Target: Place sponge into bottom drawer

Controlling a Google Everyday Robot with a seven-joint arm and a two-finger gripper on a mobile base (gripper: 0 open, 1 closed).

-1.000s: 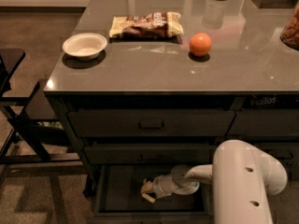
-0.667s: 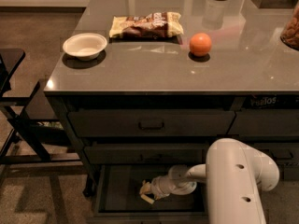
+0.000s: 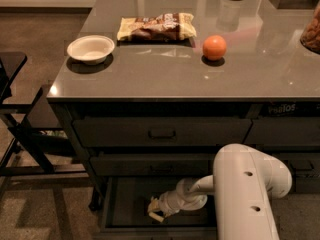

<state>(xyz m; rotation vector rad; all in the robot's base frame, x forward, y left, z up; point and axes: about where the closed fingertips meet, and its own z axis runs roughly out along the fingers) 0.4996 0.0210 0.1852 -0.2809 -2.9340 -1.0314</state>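
The bottom drawer (image 3: 129, 204) is pulled open under the counter, its dark floor showing. My gripper (image 3: 156, 210) is inside it, low over the floor near the middle, on a white arm (image 3: 247, 184) that reaches in from the right. A small pale yellow lump at the gripper's tip looks like the foam of the sponge (image 3: 152, 204). Its dark green top does not stand out in the dark drawer. I cannot tell whether the sponge rests on the floor or hangs just above it.
On the grey counter (image 3: 150, 69) are a white bowl (image 3: 90, 48), a crinkled snack bag (image 3: 156, 27) and an orange (image 3: 214, 47). Two shut handled drawers (image 3: 161, 132) sit above the open one. A dark folding frame (image 3: 22, 134) stands at the left.
The big white arm link has shifted a little left. The gripper has stayed inside the bottom drawer, moving slightly left and down.
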